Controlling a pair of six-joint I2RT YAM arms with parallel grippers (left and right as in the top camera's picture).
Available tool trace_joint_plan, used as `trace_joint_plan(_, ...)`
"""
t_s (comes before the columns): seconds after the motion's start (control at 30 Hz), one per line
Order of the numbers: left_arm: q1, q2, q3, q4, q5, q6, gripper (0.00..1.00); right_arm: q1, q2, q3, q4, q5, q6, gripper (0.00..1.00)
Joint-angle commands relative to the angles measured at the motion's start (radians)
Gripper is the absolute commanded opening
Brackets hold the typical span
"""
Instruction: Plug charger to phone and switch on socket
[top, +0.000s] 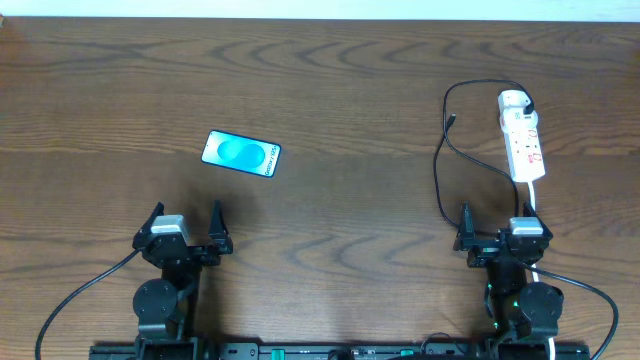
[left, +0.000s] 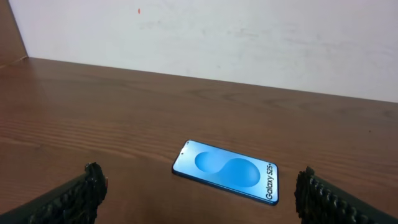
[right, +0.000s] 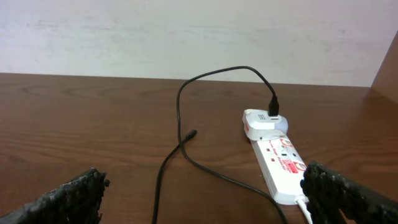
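Note:
The phone (top: 241, 153) lies flat, left of centre, with its blue screen up. In the left wrist view the phone (left: 227, 171) sits just ahead of my open left gripper (left: 200, 199), not touching it. That left gripper (top: 186, 222) hovers near the front edge. The white socket (top: 522, 140) lies at the right, with the charger's white plug head (top: 514, 100) seated in its far end. The black charger cable (right: 180, 99) arcs left and loops back, and its connector tip (right: 193, 132) lies loose on the table. My right gripper (top: 500, 222) stands open and empty in front of the socket (right: 280, 165).
The socket's white cord (top: 533, 195) runs back toward the right arm's base, close to the right finger. Loops of the black cable (top: 440, 185) lie just ahead of the right gripper (right: 208, 196). A pale wall bounds the far edge of the wooden table (top: 350, 90).

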Motion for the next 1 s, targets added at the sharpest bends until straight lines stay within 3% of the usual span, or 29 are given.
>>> trace_joint_plan(0.0, 0.004, 0.003, -0.014, -0.008, 0.003, -0.027, 0.98, 0.014, -0.007, -0.002, -0.004, -0.013, -0.015, 0.99)
trace_joint_plan(0.17, 0.004, 0.003, 0.003, 0.047, 0.007, -0.15, 0.98, 0.014, -0.007, -0.002, -0.004, -0.013, -0.015, 0.99)
trace_joint_plan(0.6, 0.004, 0.039, 0.166, 0.045, 0.006, -0.157, 0.98, 0.014, -0.007, -0.002, -0.004, -0.013, -0.015, 0.99)
trace_joint_plan(0.97, 0.004, 0.309, 0.427, 0.004, 0.006, -0.157, 0.98, 0.014, -0.007, -0.002, -0.004, -0.013, -0.015, 0.99)
